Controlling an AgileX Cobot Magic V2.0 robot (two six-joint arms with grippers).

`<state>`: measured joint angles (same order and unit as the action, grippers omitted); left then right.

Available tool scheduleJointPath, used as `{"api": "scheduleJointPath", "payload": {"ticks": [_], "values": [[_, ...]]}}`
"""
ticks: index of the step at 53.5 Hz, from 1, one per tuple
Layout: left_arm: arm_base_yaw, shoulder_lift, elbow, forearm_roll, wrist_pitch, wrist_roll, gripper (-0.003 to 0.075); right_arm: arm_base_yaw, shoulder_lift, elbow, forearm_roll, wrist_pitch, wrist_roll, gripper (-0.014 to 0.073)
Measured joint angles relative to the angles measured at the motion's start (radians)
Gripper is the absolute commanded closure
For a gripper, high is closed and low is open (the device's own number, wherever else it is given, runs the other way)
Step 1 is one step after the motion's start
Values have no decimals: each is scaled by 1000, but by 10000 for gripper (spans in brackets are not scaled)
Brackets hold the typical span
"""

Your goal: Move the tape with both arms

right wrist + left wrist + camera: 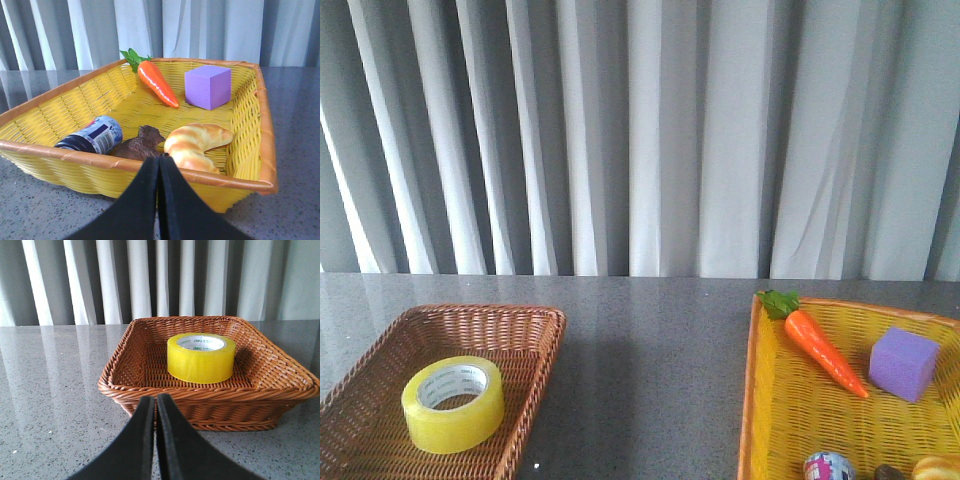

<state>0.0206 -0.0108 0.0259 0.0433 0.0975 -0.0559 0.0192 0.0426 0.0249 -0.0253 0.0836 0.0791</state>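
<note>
On the left of the bench (650,340) sits a brown wicker basket (535,330), and the tape (453,403) lies flat inside it, core opening upward, resting on the basket floor. In the left wrist view the tape (201,358) sits toward the middle of the basket (120,385), beyond the near rim. The left tool (155,405) is clenched, its two black fingers pressed together with only a thin seam between them, holding nothing. It is outside the basket, over the bare bench in front of the near rim, clearly apart from the tape, which lies ahead of it and off to one side of the fingertips.

The middle of the bench is grey speckled stone, with grey curtains (650,130) behind.

On the right is a yellow wicker basket (755,400) holding a carrot (820,350), a purple cube (904,363) and the patterned end of a can at the lower edge. The right wrist view shows the same basket (265,145) with the carrot (157,85), the cube (207,87), a croissant (195,145), a brown animal figure (142,145) and a dark can with a blue and white label (92,137) lying on its side. The right tool (159,165) is also clenched and empty, just outside this basket's near rim, well apart from the tape.
</note>
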Motion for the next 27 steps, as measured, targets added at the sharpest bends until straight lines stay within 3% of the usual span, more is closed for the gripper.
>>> {"api": "scheduleJointPath", "payload": {"ticks": [27], "values": [[0,0,0,0,0,0,726,-114,-56,0,-50,35,-9,602]]}}
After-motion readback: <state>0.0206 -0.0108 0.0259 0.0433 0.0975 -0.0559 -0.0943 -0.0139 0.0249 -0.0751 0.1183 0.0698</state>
